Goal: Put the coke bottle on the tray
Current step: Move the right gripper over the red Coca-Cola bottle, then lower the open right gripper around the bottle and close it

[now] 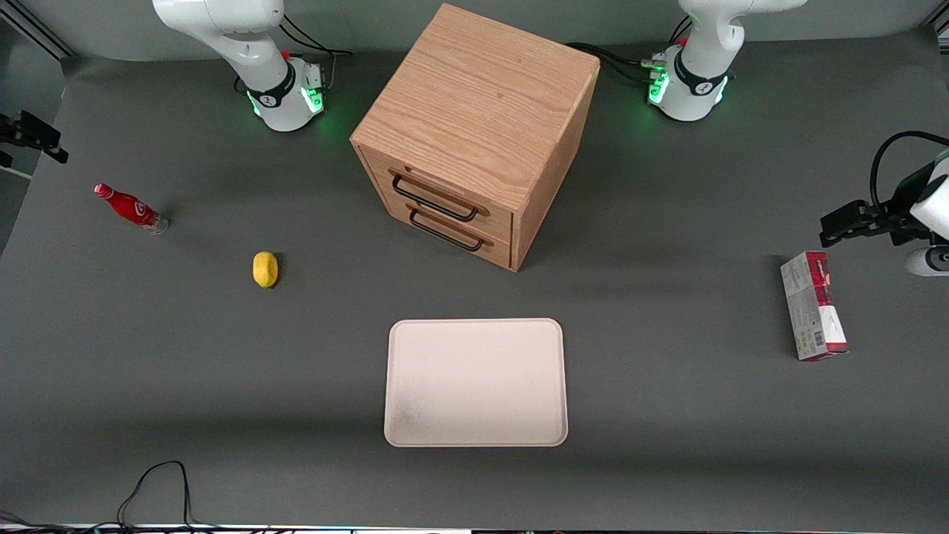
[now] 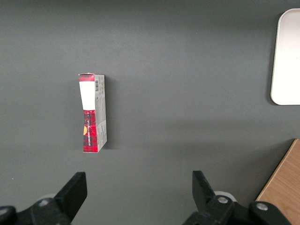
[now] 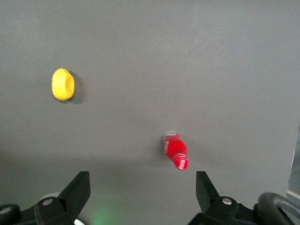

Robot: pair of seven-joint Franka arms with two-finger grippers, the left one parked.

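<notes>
The coke bottle [image 1: 130,209], slim and red with a red cap and a clear base, stands on the grey table toward the working arm's end. In the right wrist view I see the bottle [image 3: 176,150] from above, cap toward the camera. My right gripper [image 3: 142,183] is open and empty, well above the table, with the bottle below it and closer to one finger. The gripper itself shows at the left edge of the front view. The pale beige tray [image 1: 476,382] lies flat near the front edge at the table's middle, with nothing on it; its edge shows in the left wrist view [image 2: 287,56].
A yellow lemon [image 1: 265,268] lies between bottle and tray, nearer the front camera than the bottle; it also shows in the right wrist view [image 3: 62,84]. A wooden drawer cabinet [image 1: 474,133] stands mid-table. A red-and-white carton [image 1: 812,315] lies toward the parked arm's end.
</notes>
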